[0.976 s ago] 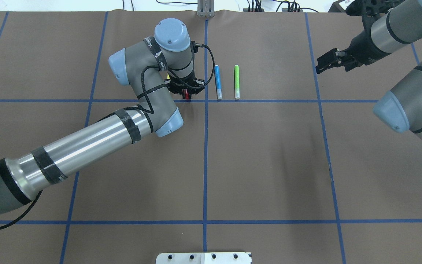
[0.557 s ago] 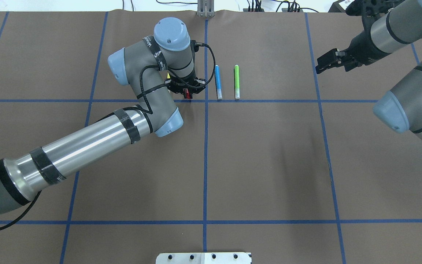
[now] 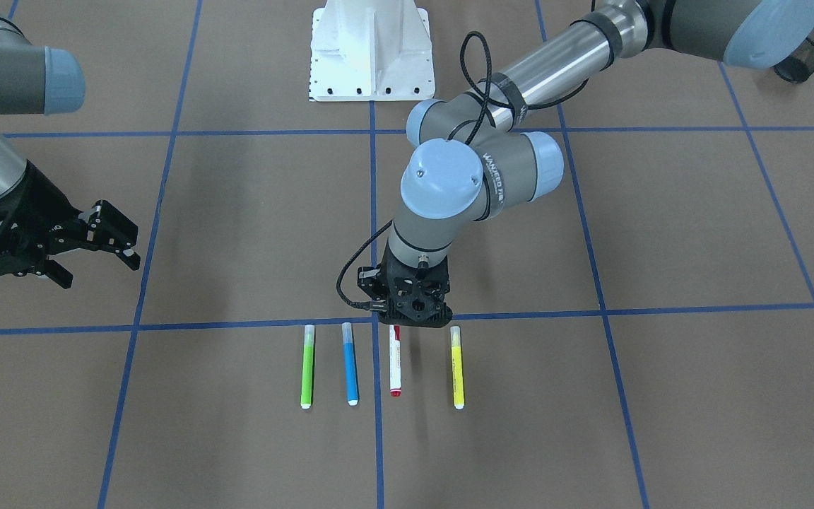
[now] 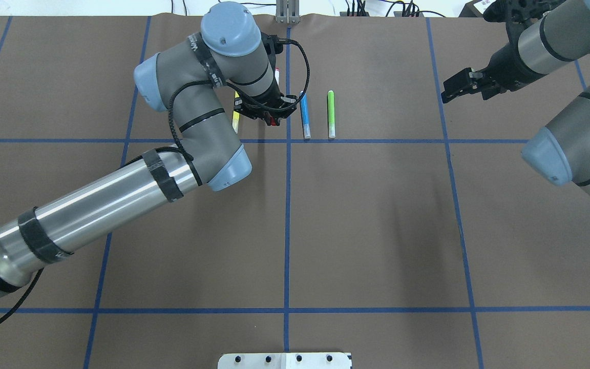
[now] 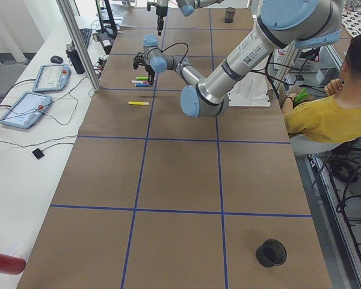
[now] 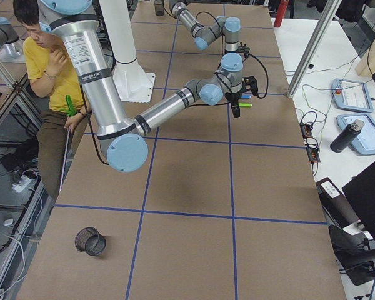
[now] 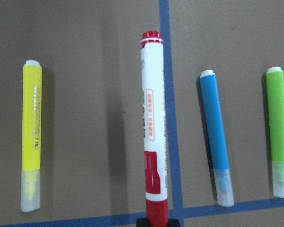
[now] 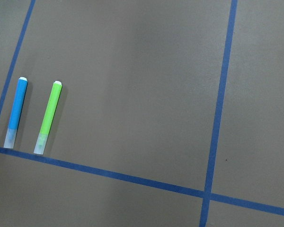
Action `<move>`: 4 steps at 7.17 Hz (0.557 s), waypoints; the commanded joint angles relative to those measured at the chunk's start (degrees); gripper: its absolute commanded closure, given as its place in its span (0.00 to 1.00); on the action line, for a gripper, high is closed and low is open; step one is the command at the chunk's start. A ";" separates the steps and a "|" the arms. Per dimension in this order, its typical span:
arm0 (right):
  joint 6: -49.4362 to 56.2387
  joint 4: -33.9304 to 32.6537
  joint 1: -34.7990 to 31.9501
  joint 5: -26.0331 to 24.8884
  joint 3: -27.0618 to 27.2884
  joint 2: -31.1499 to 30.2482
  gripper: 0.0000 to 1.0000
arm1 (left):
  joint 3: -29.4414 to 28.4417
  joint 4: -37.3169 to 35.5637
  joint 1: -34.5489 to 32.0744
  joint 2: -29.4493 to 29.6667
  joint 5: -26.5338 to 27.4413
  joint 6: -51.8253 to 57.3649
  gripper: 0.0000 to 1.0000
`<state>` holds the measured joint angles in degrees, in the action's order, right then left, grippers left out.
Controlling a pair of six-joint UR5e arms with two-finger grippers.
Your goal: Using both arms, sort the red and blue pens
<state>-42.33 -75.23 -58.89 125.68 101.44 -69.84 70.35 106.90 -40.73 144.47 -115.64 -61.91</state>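
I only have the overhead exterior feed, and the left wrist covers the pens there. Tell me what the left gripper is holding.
Observer: The left gripper is shut on the red pen, gripping it at its capped end.
Operator: Say whether it's off the table.
Observer: It looks raised. In the left wrist view its shadow falls well to one side of it on the table.
Operator: Report where it could be dropped.
Observer: A black mesh cup stands at the table's end on the robot's left, and a second cup stands at the right end.
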 commanded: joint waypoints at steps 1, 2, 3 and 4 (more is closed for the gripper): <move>-0.03 0.00 0.00 0.00 -0.01 -0.03 0.00 | 18.94 -1.61 -1.19 -11.25 -0.03 -0.50 1.00; 0.06 0.00 0.00 0.00 -0.01 -0.03 0.00 | 26.34 -1.70 -2.06 -16.27 -0.11 -0.23 1.00; -0.03 0.00 0.00 0.00 -0.01 -0.03 0.00 | 31.38 -1.61 -3.46 -19.54 -0.11 0.20 1.00; 0.06 0.00 0.00 0.00 0.08 -0.03 0.00 | 35.26 -1.78 -5.13 -21.93 -0.20 0.12 1.00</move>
<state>-42.33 -75.23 -58.89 125.69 101.44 -69.87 99.76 105.26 -44.01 126.24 -115.76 -61.88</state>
